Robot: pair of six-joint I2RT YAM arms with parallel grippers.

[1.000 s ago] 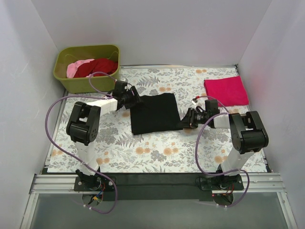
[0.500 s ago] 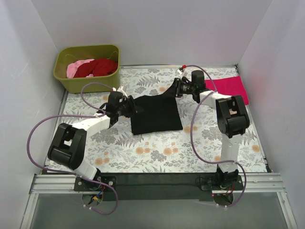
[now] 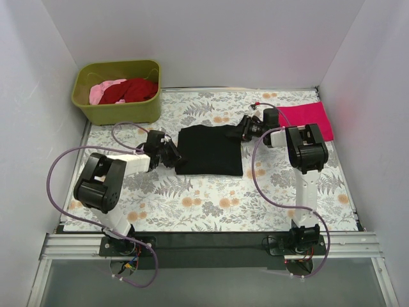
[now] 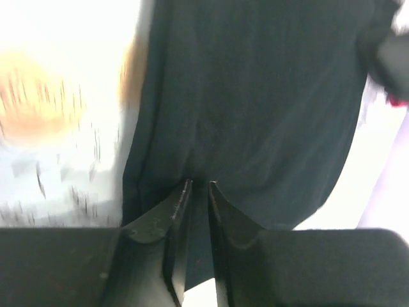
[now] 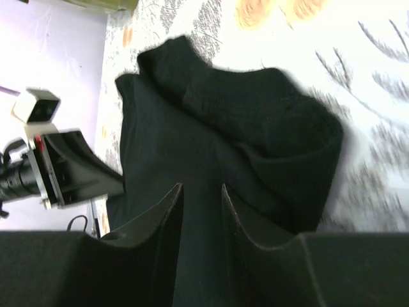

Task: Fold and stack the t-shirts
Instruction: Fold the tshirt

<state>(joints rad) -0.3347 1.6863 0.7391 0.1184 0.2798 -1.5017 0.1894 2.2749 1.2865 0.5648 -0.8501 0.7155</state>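
Observation:
A black t-shirt point(image 3: 209, 151) lies folded to a rectangle mid-table. My left gripper point(image 3: 172, 155) is at its left edge; in the left wrist view the jaws point(image 4: 197, 185) are nearly together with black cloth point(image 4: 255, 96) between them. My right gripper point(image 3: 245, 130) is at the shirt's upper right corner, and its fingers point(image 5: 201, 187) are slightly apart just over the black shirt point(image 5: 192, 141). A magenta-pink t-shirt point(image 3: 307, 121) lies folded at the back right. A dark red shirt point(image 3: 131, 89) and a pale pink one point(image 3: 102, 91) sit crumpled in the tub.
The olive-green tub point(image 3: 118, 110) stands at the back left corner. A grey-and-orange floral cloth point(image 3: 211, 201) covers the table. White walls close in on three sides. Purple cables loop from both arms.
The right gripper moved from the shirt's lower right corner up and over to the upper right, then came down. The left gripper slid down the shirt's left edge and closed.

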